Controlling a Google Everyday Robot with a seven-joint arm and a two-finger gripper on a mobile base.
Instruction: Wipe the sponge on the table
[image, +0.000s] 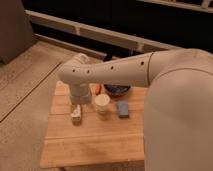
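The sponge (122, 109) is a small flat blue pad lying on the light wooden table (90, 145), just right of a paper cup. My arm reaches in from the right and bends down over the table's left part. The gripper (76, 112) hangs below the wrist, well above the planks, left of the cup and well left of the sponge. It is apart from the sponge. Its pale tip blends with a whitish shape on the table beneath it.
A white paper cup (102, 103) stands between the gripper and the sponge. A dark bowl (117, 90) and a small orange item (97, 89) sit at the table's far edge. Plank floor lies to the left, a dark railing behind.
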